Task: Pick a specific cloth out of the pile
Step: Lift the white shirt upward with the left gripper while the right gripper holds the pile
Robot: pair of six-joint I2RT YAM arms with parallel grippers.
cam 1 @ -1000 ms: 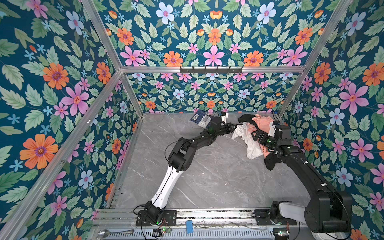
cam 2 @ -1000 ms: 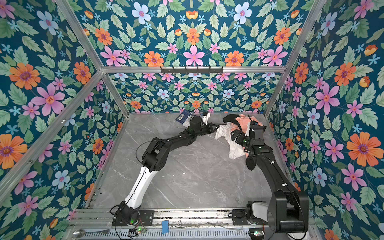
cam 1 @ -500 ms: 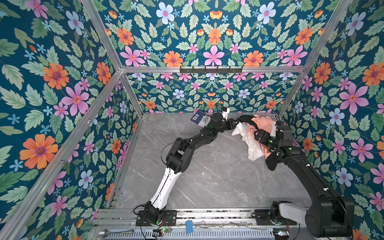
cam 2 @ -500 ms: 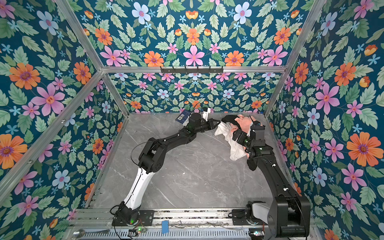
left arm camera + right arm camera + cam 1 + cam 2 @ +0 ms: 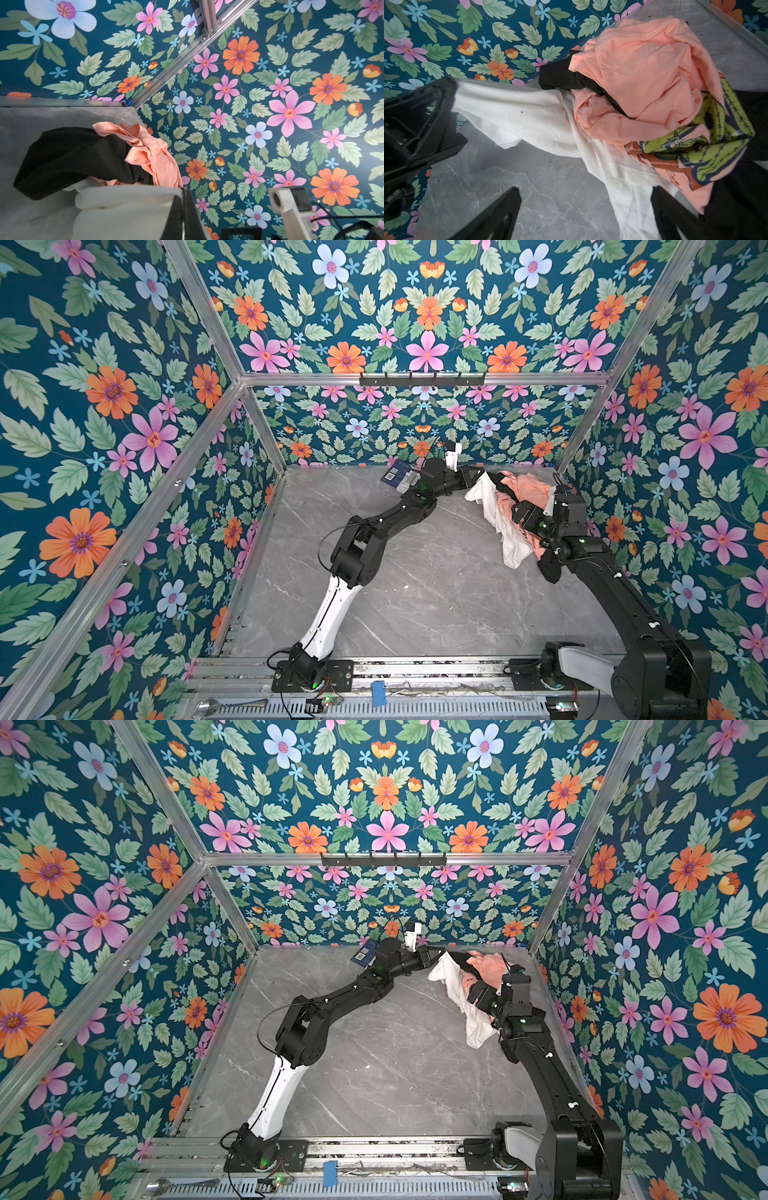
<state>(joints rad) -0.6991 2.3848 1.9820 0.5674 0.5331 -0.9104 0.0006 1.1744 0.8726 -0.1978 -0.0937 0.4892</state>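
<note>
The cloth [image 5: 494, 510] is white and wrinkly and hangs stretched from the pile [image 5: 528, 493] at the back right corner. My left gripper [image 5: 478, 479] is shut on its upper corner, which it holds off the floor; the wrist view shows the jaws [image 5: 184, 199] pressed together on white fabric [image 5: 124, 207]. A peach-pink garment [image 5: 643, 68] with a green print and a black garment [image 5: 560, 78] lie on the cloth [image 5: 529, 116]. My right gripper [image 5: 585, 190] hovers open over the floor and the cloth's lower hem, well above the near side of the pile [image 5: 486, 969], holding nothing.
A blue card packet [image 5: 399, 479] lies by the back wall. The floral right wall [image 5: 623, 510] stands close behind the pile. Grey marble floor [image 5: 415, 580] spreads between the arms. A black hook rail [image 5: 422, 379] crosses the back wall high up.
My left gripper has drawn the white cloth's corner a little up and toward the back wall, pulling the fabric tauter. The right gripper has barely moved and stays open.
</note>
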